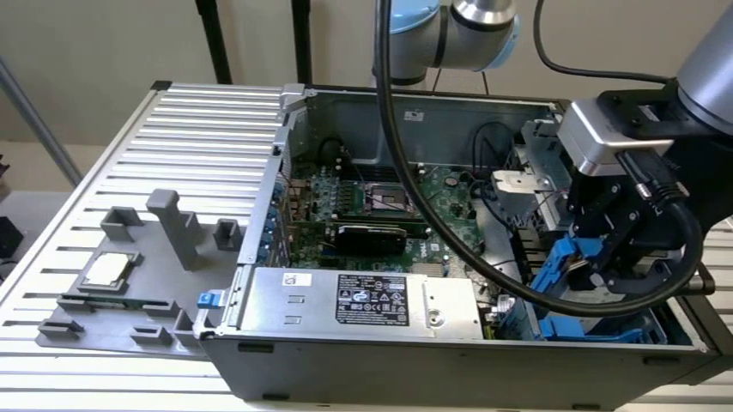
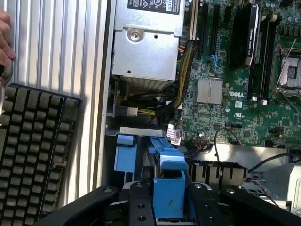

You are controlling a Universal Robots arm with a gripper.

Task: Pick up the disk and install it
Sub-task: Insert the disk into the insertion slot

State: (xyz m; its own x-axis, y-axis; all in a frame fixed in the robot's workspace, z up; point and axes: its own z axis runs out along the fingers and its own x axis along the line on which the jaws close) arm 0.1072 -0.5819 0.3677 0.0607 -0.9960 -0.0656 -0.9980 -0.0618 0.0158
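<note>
The gripper [image 2: 169,202] is pinching the disk [image 2: 168,183]. Its black fingers [image 2: 141,207] touch both sides of the blue plastic frame. The metal body & label are hidden; only the blue frame edge shows. In the ext. view the disk [image 1: 569,262] hangs under the gripper [image 1: 596,275], over the drive corner of the open PC case [image 1: 458,360], on that view's right. Just beside it is another blue bracket [image 2: 126,155]. Farther is the grey power supply [image 1: 355,296], then the green board [image 1: 378,202]. Outside the case lies a keyboard [image 2: 33,141], w/ a person's hand [image 2: 4,42] near it.
</note>
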